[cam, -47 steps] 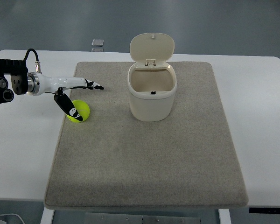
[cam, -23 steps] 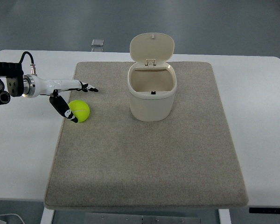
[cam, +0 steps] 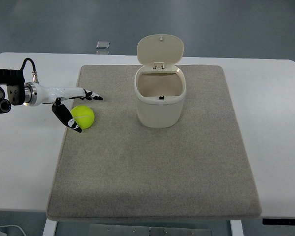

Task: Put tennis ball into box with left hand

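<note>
A yellow-green tennis ball (cam: 83,117) lies on the grey mat (cam: 152,162) near its left edge. My left hand (cam: 82,109) reaches in from the left at the ball, open: the fingers (cam: 91,95) stretch out just behind the ball and the thumb (cam: 69,118) points down along its left side. Whether the hand touches the ball I cannot tell. The cream box (cam: 160,96) stands upright at the mat's middle back, its lid (cam: 160,50) tipped open and its inside bare. The right hand is out of view.
A small grey object (cam: 103,45) lies beyond the white table's (cam: 270,147) far edge. The mat covers most of the table, with bare white strips at left and right.
My left hand has drawn back to the left by a little; the thumb, which lay across the ball's front, now sits at its left side. The ball stays put.
</note>
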Robot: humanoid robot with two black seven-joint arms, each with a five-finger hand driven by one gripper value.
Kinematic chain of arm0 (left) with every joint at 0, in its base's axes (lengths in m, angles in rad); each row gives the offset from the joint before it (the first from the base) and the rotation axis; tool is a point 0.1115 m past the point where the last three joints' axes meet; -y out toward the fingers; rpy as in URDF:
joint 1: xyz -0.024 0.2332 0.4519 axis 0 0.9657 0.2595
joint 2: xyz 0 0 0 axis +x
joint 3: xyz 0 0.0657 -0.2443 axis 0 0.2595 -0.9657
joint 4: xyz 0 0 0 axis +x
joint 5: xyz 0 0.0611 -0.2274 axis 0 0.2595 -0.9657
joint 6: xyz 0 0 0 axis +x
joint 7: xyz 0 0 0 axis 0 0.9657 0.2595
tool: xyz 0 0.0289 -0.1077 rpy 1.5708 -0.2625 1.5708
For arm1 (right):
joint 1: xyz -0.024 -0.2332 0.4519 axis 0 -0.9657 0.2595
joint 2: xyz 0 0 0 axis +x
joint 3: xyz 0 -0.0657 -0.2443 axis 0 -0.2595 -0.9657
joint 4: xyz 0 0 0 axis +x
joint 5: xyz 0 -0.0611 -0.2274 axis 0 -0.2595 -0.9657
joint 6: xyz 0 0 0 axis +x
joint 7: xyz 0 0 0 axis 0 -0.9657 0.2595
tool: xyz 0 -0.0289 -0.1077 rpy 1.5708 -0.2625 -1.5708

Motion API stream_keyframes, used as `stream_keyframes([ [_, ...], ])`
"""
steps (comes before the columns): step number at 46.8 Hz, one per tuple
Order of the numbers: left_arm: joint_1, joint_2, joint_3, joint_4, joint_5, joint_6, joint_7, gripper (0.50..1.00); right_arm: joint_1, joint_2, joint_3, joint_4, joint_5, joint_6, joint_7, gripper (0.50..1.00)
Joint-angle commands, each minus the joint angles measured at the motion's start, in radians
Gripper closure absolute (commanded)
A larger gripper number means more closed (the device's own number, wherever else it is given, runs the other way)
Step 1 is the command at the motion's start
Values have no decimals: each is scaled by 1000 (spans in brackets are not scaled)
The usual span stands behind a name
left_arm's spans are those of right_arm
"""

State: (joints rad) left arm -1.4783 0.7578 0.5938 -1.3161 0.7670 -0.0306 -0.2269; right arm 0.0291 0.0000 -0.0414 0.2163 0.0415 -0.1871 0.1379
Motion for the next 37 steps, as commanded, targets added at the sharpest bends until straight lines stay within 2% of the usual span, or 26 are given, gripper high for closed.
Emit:
stream_keyframes([
  [1, 4, 0, 0, 0, 0, 1, 0, 508, 0, 0, 0, 0, 0, 0, 0, 562],
  [27, 3, 8, 24, 3, 3, 18, 1, 516, 0, 0, 0, 0, 0, 0, -1, 562],
  [33, 1, 2, 23, 1, 11, 34, 0, 572, 0, 0, 0, 0, 0, 0, 0, 562],
  [37, 1, -2, 21, 0, 14, 40, 0, 632, 0, 0, 0, 0, 0, 0, 0, 562],
])
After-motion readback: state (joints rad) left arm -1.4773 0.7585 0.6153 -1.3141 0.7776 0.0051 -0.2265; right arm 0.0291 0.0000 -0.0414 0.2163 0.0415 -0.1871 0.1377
